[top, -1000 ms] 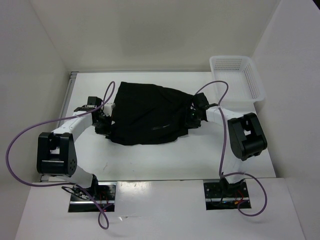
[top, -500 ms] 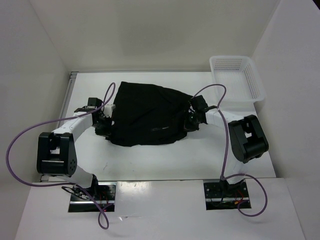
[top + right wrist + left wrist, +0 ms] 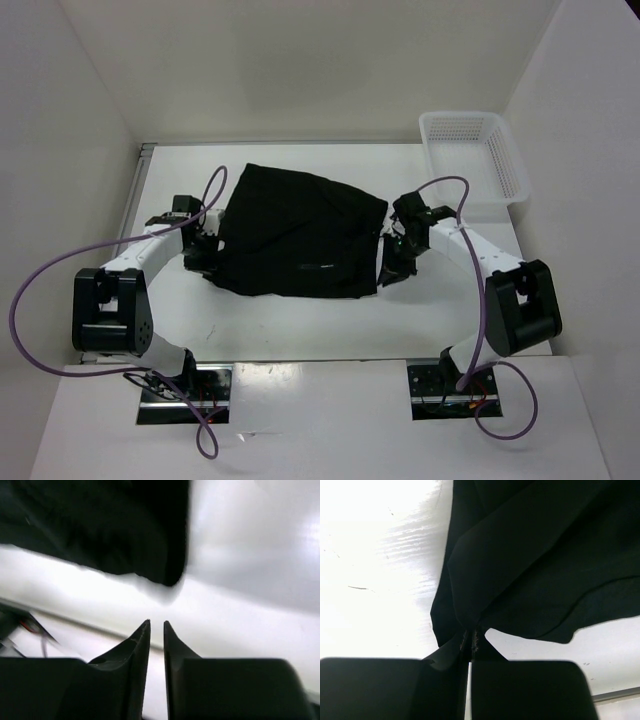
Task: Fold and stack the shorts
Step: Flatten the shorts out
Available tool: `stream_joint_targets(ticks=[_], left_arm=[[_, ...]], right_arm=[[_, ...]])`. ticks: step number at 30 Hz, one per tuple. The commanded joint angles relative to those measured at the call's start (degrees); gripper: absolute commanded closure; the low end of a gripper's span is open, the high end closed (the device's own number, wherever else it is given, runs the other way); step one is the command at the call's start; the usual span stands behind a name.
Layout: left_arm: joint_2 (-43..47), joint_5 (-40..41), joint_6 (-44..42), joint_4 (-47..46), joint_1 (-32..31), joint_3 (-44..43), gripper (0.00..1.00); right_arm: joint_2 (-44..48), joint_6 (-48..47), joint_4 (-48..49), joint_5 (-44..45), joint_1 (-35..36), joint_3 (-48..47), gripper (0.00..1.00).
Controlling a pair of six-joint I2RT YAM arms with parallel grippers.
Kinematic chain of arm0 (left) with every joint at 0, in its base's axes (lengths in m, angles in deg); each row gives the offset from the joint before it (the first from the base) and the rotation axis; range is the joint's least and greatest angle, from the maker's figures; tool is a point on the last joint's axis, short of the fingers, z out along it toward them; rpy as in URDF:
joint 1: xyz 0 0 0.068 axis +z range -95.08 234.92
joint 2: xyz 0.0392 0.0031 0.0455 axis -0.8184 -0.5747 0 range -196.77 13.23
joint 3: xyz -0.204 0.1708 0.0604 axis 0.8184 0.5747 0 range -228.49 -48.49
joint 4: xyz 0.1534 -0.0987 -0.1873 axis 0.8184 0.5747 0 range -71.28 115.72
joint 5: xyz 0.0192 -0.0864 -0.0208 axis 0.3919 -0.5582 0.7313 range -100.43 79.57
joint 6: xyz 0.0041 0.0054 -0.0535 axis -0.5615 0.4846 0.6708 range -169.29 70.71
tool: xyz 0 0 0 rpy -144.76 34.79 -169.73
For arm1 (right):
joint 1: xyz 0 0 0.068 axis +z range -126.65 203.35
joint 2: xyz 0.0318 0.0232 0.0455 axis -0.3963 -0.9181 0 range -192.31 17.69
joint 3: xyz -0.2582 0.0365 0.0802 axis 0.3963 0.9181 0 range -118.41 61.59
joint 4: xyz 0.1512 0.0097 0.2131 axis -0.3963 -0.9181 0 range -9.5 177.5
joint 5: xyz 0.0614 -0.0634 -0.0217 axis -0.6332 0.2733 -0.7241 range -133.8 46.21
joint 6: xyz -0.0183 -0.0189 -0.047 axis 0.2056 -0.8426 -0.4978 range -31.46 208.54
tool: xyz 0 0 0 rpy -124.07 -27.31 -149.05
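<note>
Black shorts [image 3: 300, 235] lie rumpled mid-counter [image 3: 300, 325], soft and limp, likely best lifted by an edge or corner. The left hand [image 3: 471, 641] is clamped on their bunched left edge. The right hand [image 3: 156, 625], fingers barely parted, holds nothing beside the right hem.

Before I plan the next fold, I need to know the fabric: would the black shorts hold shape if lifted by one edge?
Probably not: the shorts gather into creases where the left gripper pinches them, so they look floppy. Lifted from that one corner they'd likely sag, as the wavy hem suggests.
</note>
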Motion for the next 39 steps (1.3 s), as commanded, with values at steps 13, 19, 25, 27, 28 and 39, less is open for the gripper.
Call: stream_joint_targets(ticks=[13,19,25,27,28,39], left_arm=[[1.9,-1.2,-0.2,1.3,-0.5,1.8,0.96],[1.9,-1.2,-0.2,0.2,-0.5,2.3,0.96],[1.9,-1.7,-0.2,0.2,-0.5,2.3,0.96],[1.9,-1.7,-0.2,-0.3,-0.5,2.3,0.96],[1.9,-1.7,-0.2,-0.3,-0.5,2.3,0.96],[1.9,-2.2,-0.2,-0.3,-0.5,2.3,0.96]], right_arm=[[-3.7,3.3,11.8,4.2,-1.4,-1.3,0.44],[-7.9,2.7,16.2,8.5,0.1,-2.4,0.57],[-11.0,1.6,19.5,7.0,0.7,-1.4,0.55],[-11.0,1.6,22.4,6.4,1.3,-0.1,0.55],[-11.0,1.0,23.4,5.9,1.3,-0.1,0.55],[-11.1,-0.6,23.7,0.1,1.8,5.1,0.59]])
